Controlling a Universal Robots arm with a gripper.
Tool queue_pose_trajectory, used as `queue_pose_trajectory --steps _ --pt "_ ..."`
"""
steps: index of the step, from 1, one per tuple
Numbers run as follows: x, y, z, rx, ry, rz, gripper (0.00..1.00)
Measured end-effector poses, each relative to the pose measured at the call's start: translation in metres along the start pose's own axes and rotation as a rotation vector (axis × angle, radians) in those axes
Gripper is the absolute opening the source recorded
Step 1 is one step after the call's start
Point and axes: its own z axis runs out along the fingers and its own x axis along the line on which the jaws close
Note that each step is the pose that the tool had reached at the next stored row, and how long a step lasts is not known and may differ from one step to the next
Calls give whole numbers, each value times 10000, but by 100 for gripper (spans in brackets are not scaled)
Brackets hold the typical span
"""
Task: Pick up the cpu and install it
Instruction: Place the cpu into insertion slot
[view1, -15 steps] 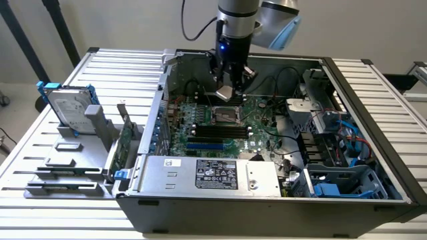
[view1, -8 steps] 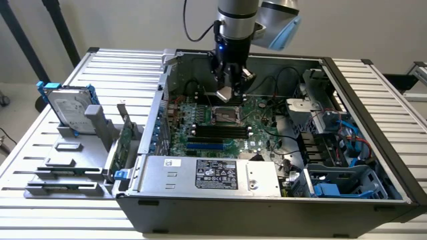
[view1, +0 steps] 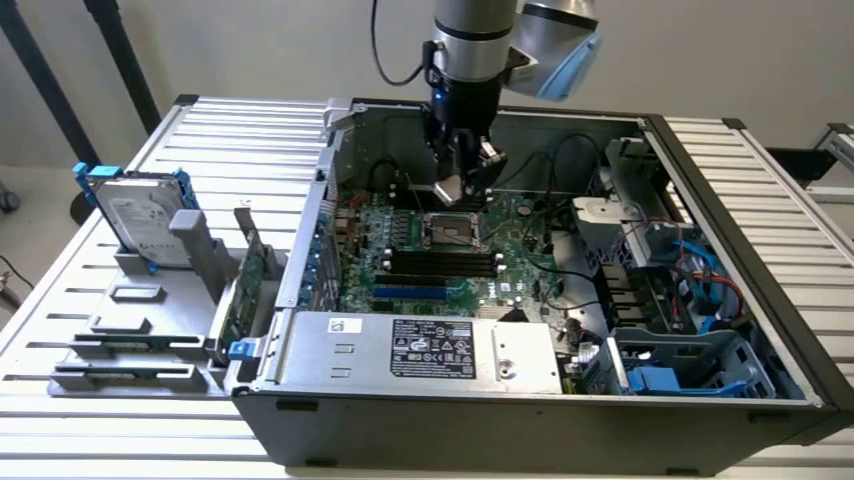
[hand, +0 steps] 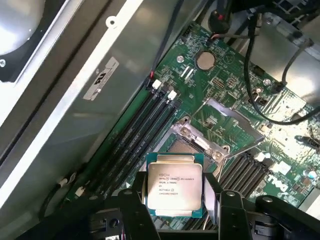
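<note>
On the slatted grey metal bench (view1: 774, 180), the open dark-grey computer case (view1: 534, 425) lies on its side, so its green motherboard (view1: 527, 265) faces up for reach from above. Inside, the square metal socket (view1: 451, 232) seems empty, its plate swung open. Just above it, the black pincer (hand: 176, 202) is clenched on 2 edges of the small flat silvery-grey square cpu (hand: 174, 185), holding it level, printed top up.

Your gripper (view1: 455, 182) holds the cpu (view1: 450, 190) above the motherboard's open socket (view1: 453, 232), inside the computer case (view1: 534, 425).
</note>
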Motion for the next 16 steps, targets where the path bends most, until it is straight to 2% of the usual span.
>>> queue_pose_trajectory --steps 16 --pt "-2 -3 62 -110 -160 2909 55"
